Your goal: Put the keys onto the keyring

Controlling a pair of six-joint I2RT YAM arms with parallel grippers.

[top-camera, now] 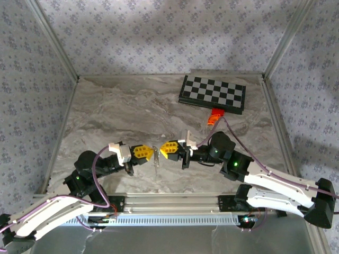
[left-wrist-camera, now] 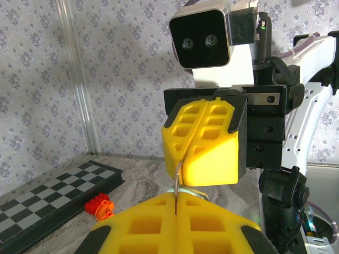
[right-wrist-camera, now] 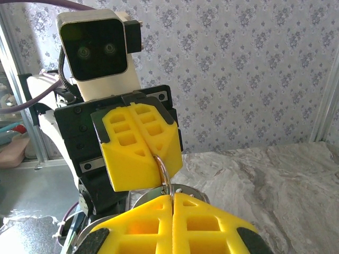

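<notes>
Pinching thin silvery keyring (top-camera: 157,159): left end effector (top-camera: 151,152) and right end effector (top-camera: 162,148), both clamped

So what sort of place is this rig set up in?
Most likely a staged test cell, not a real room: a marble-look tabletop boxed in by wallpapered panels on aluminium posts, with a folded chessboard as a prop.

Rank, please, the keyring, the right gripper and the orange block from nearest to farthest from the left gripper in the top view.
1. keyring, at the left gripper tips, between the arms.
2. right gripper, just across the ring, rightward.
3. orange block, back right, by the checkerboard edge.
</notes>
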